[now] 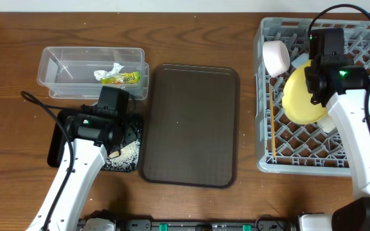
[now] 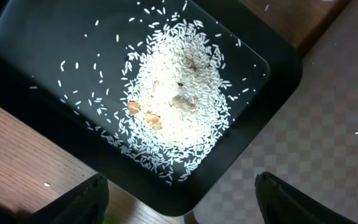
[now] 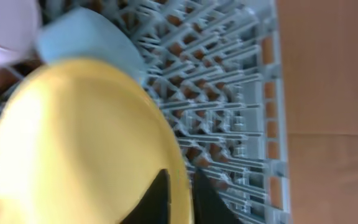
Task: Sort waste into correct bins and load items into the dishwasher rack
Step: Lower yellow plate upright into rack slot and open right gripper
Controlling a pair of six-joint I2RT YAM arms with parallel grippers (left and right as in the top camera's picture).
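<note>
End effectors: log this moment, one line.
left end effector open over rice in black tray | right end effector releasing yellow plate over dishwasher rack

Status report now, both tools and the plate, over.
Left tool open above shallow black rectangular tray of white rice scraps. Right tool letting go of round yellow plate inside grey plastic rack. No obstruction seen.

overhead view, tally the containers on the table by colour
clear tub: 1
black tray: 1
brown tray: 1
grey rack: 1
total: 4
</note>
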